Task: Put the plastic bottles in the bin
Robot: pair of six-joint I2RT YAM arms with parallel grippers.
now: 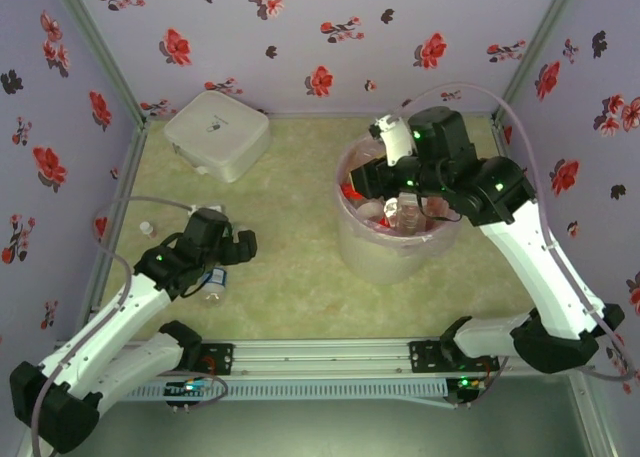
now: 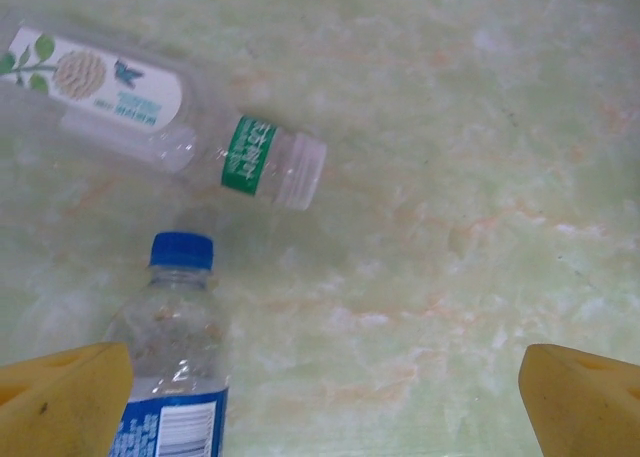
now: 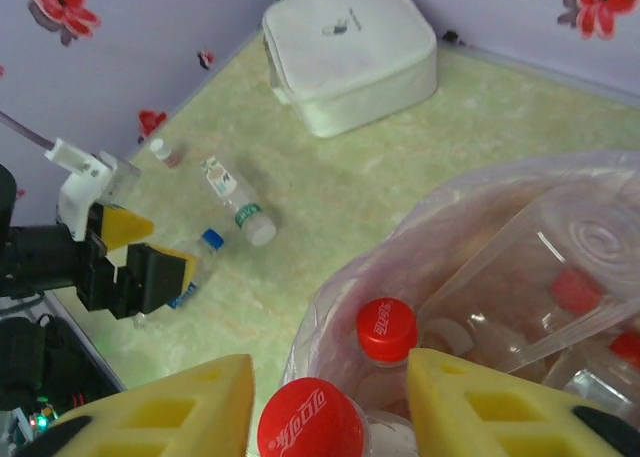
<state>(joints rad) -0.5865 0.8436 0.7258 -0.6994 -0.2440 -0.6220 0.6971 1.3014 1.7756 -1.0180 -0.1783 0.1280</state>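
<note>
Left end effector [image 2: 320, 397]: released, yellow fingers [image 2: 60, 397] spread wide, low over the desk [image 2: 450, 177].
- Blue-capped bottle [image 2: 175, 367] lies between the fingers, close against the left one, cap pointing away from the wrist.
- Green-banded bottle [image 2: 150, 117] lies on its side just beyond the blue cap, ahead and to the left; the two are apart.
- Tiny white-capped bottle [image 1: 148, 229] stands on the desk left of this end effector.

Right end effector [image 3: 330, 362]: over the bin [image 1: 350, 247], pointing down into the pink liner.
- Red-capped bottle [image 3: 310, 422] sits between its fingers; cannot tell if they press on it.
- Second red-capped bottle [image 3: 385, 329] lies just ahead, inside the bin with other clear bottles.

White lidded box [image 1: 215, 132]: far corner, well beyond the left end effector.
</note>
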